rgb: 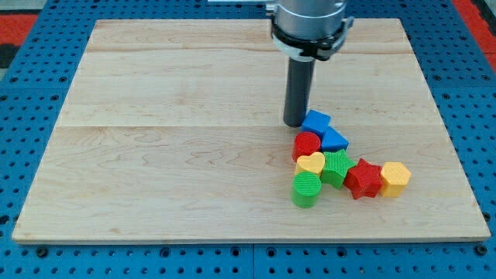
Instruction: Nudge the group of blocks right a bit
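Blocks sit clustered on the wooden board [155,155], toward the view's lower right. Taking the red cylinder [306,144] as landmark: a blue cube [315,121] lies just above it, a blue triangular block [333,140] touches its right, a yellow heart [311,163] sits directly below, a green star [337,167] below-right, a green cylinder [305,189] further below. Right of the star come a red star [364,178] and a yellow hexagon [395,177]. No pincer exists; my tip [294,122] stands just above-left of the red cylinder, beside the blue cube

My wooden desk [170,116] carries one cluster at the view's lower right: blue cube [315,121], blue triangle [334,140], red cylinder [306,144], yellow heart [311,163], green star [337,167], green cylinder [305,189], red star [363,178], yellow hexagon [395,177].
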Robot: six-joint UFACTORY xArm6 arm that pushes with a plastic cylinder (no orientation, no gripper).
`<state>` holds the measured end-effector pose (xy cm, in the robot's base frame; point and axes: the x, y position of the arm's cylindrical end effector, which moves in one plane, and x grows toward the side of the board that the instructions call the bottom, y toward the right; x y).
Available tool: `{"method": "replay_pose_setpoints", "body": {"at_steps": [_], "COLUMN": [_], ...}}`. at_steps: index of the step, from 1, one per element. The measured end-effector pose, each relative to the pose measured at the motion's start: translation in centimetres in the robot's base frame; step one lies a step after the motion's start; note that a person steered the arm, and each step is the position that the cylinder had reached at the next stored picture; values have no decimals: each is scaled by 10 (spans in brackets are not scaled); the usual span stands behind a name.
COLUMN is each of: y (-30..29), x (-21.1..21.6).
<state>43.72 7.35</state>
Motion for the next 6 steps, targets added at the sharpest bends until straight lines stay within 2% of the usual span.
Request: {"method": "replay_pose_setpoints", "body": {"at_steps": [2, 4, 5, 6], "y": [2, -42, -59, -51], "x": [19, 23, 69, 89]}}
